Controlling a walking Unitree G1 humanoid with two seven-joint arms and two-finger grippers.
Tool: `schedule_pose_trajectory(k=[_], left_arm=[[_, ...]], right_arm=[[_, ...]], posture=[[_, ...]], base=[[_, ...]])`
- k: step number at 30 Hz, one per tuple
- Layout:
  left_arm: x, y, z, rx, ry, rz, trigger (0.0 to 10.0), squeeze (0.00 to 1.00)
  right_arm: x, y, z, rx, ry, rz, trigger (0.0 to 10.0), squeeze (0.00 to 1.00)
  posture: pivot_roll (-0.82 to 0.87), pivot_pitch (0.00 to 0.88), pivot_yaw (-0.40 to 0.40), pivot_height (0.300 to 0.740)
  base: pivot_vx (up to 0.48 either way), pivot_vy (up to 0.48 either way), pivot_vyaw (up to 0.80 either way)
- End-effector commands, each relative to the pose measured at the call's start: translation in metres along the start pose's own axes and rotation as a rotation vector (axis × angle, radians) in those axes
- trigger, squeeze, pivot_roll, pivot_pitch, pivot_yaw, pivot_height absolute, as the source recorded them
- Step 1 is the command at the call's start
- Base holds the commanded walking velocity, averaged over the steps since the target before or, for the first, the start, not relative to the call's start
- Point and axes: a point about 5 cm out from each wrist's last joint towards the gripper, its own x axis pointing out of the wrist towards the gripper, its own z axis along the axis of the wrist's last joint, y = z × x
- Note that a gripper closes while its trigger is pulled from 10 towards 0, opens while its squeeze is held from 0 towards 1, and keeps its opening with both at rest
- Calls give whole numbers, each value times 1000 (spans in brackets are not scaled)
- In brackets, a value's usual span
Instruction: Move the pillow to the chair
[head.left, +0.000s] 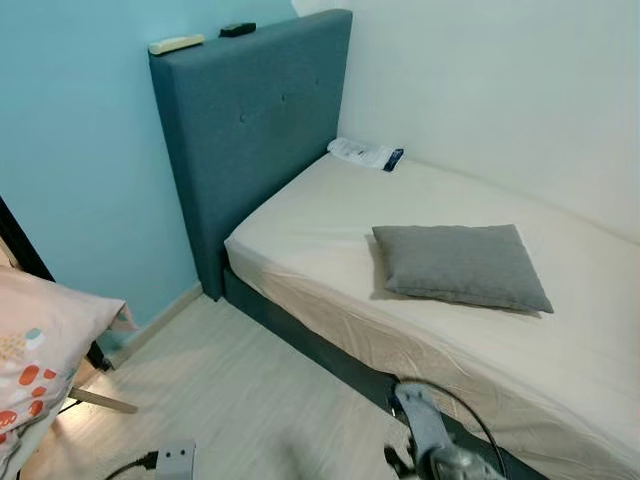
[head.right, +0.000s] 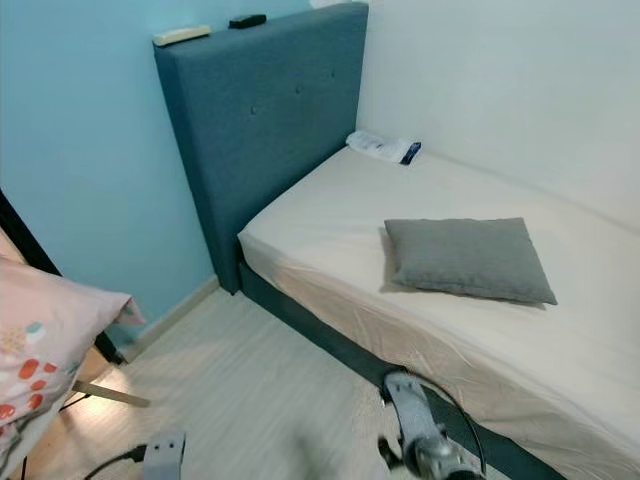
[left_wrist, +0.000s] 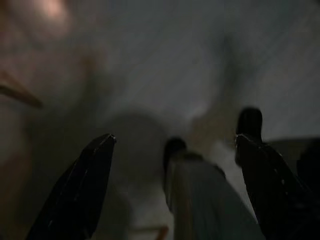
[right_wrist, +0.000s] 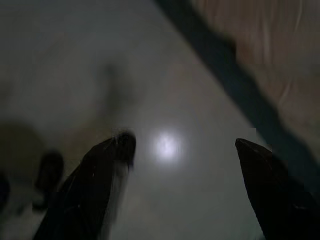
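On bed (head.left: 330, 215), grey pillow (head.left: 460, 265), untouched.

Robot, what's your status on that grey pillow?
Both hands open, low over the floor, holding nothing. Grey pillow lies flat on the bed, untouched. Nothing lying between me and the pillow.

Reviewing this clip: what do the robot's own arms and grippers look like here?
The right arm is a silver-grey metal limb with a thin black cable looping beside it. The left arm's end is a pale grey block with a black cable. The wrist views show the left gripper and right gripper each with two long, tapering glossy black jaws, spread apart.
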Motion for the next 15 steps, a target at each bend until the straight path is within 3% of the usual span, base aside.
schedule_pose_trajectory(k=[1, 11, 15], left_arm=[[1, 4, 7, 30, -27, 10, 10000, 0], [4, 5, 24, 48, -80, 16, 10000, 0], [2, 4, 12, 62, -37, 15, 10000, 0]], right_arm=[[1, 3, 10, 17, -37, 8, 10000, 0], [3, 7, 34, 13, -110, 7, 10000, 0], [3, 12, 18, -19, -40, 19, 10000, 0]], posture=[[-7, 25, -72, 740], [-13, 31, -69, 740], [-21, 57, -71, 740]], base=[[0, 0, 0], [0, 0, 0], [0, 0, 0]])
